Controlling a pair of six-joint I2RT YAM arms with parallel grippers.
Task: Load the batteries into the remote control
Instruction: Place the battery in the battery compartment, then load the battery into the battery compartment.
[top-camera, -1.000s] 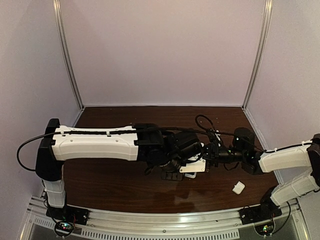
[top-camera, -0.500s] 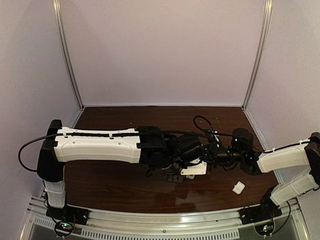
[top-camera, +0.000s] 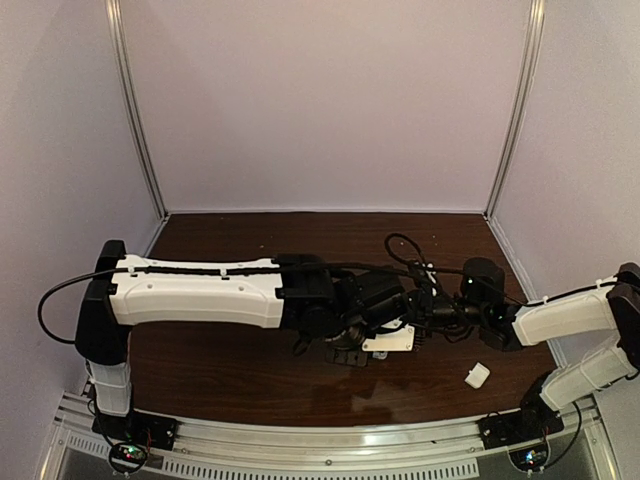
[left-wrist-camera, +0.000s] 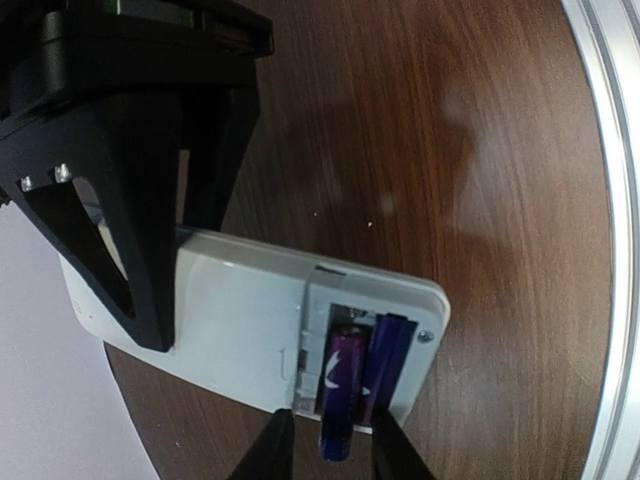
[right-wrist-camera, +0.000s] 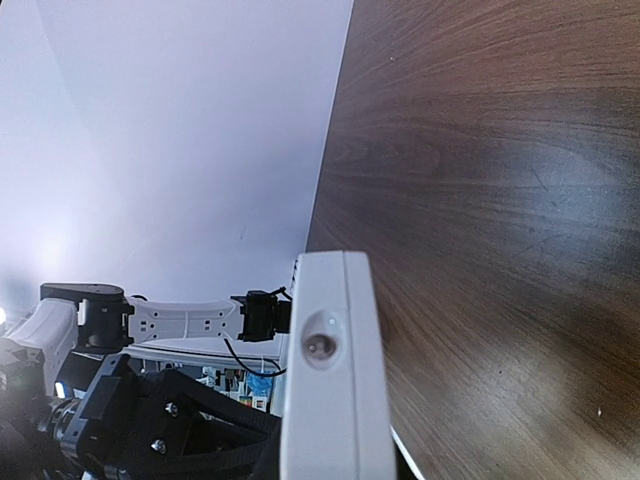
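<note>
The white remote control (left-wrist-camera: 240, 320) is seen from its plain back, with its end compartment uncovered. Two purple-blue batteries lie in that compartment: one battery (left-wrist-camera: 388, 360) sits inside, the other battery (left-wrist-camera: 342, 390) sticks out past the remote's long side. My left gripper (left-wrist-camera: 333, 445) is slightly open around that protruding end, with a gap showing beside the left finger. My right gripper (left-wrist-camera: 130, 200) is shut on the remote's other half. In the top view the remote (top-camera: 392, 341) sits between the left gripper (top-camera: 362, 330) and the right gripper (top-camera: 418, 318). The right wrist view shows the remote's end face (right-wrist-camera: 330, 400).
A small white square cover piece (top-camera: 477, 375) lies on the dark wooden table (top-camera: 230, 370), in front of the right arm. A metal rail (top-camera: 320, 450) runs along the near edge. Pale walls enclose the back and sides.
My left gripper's jaws have parted from the protruding battery. The remote and both wrists have shifted slightly down in the top view.
</note>
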